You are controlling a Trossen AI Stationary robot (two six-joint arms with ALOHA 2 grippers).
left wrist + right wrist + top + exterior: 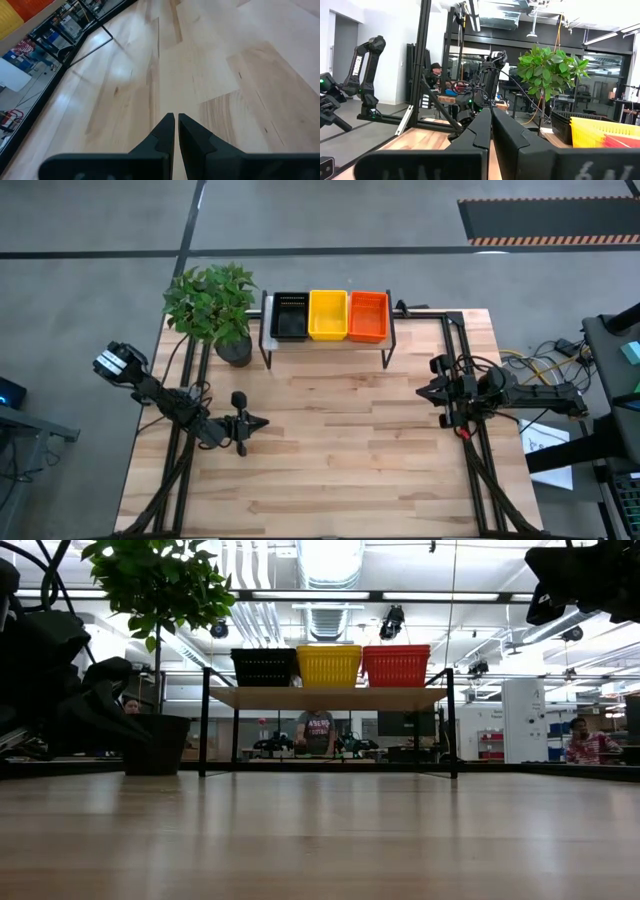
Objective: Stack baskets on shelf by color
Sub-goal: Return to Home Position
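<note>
Table (350, 480) boards fill the space under both arms, with bare wood below each gripper. Shelf (330, 698) stands at the far edge, well apart from both grippers and sideways between them. Plant (212, 305) sits in a dark pot just beside the shelf's end, on the left gripper's side and farther across the table than that gripper.

On the shelf 3 colours of baskets stand side by side and touching: black (290, 316) nearest the plant, yellow (328, 314) in the middle, orange (368, 316) at the end towards the right gripper. How many nest in each colour cannot be told.

Left gripper (262, 422) hangs over the table's left part and points towards the right arm; its fingers (162, 132) are pressed nearly together and hold nothing. Right gripper (422, 391) hangs over the table's right part and points back at the left arm; its fingers (477, 125) are pressed together, also holding nothing.
</note>
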